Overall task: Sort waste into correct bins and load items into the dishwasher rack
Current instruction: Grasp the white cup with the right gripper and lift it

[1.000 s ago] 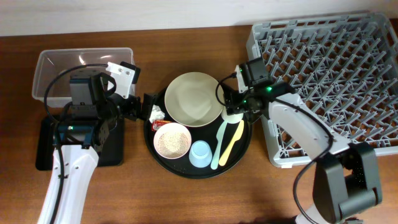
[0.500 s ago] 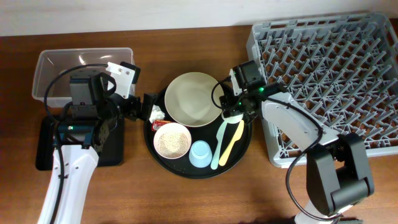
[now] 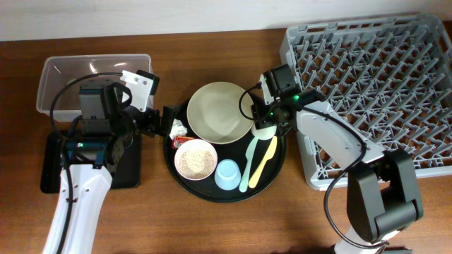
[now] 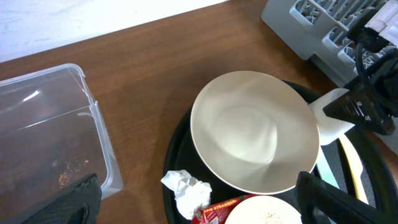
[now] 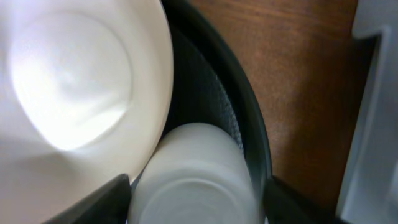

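Small white cup: on the right edge of the round black tray, hard against the rim of the large cream plate, unmoved since a second ago. Right gripper: shifted left and down onto the cup over the last second, jaws drawn narrower than before, one dark finger on the plate side and one on the tray-rim side; real clamping on the cup wall not decidable. Left gripper: same place as a second ago, jaws fully apart, empty, over the tray's left edge near the crumpled white paper wad and the red wrapper. Also on the tray, unchanged: pink-rimmed bowl filled with whitish grains, light-blue cup just beside it, mint-green spoon and yellow spoon side by side below the white cup. In the way: plate rim crowding the cup on one side, raised tray rim on the other, then a strip of bare wooden table and the near wall of the grey dishwasher rack. Far left: clear plastic tub, with the shallow black rectangular tray below it, partly under the left arm.
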`<state>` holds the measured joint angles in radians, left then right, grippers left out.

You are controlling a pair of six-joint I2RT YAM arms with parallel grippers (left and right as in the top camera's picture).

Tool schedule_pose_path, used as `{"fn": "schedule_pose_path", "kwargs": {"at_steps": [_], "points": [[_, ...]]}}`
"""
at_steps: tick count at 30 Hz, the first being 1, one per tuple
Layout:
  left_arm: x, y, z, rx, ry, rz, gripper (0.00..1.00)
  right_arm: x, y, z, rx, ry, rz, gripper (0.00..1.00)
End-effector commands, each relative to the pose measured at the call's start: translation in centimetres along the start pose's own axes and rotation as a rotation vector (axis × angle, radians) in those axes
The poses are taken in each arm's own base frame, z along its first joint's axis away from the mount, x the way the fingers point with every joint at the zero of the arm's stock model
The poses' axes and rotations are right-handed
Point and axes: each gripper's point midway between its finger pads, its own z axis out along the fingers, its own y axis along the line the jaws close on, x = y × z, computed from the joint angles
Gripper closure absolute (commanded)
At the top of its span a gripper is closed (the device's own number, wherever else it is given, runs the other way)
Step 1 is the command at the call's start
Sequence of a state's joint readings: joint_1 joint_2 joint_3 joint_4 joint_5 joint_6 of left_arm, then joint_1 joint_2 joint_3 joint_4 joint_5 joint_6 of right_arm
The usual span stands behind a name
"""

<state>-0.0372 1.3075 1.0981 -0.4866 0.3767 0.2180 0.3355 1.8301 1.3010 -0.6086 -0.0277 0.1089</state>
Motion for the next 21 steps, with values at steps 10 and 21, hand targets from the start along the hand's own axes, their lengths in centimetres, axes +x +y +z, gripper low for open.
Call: {"fn": "schedule_pose_path", "kwargs": {"at_steps": [10,21], "points": [[-1.0,0.4,-0.5,-0.016,-0.021,0.022,0.01,0.8,0.1,-0.2,0.009,0.047,-0.001,0.12],[-1.0,0.4,-0.5,-0.016,-0.021,0.021,0.01,1.7,0.6,0.0,-0.024,0.081,0.002,0.13]]}}
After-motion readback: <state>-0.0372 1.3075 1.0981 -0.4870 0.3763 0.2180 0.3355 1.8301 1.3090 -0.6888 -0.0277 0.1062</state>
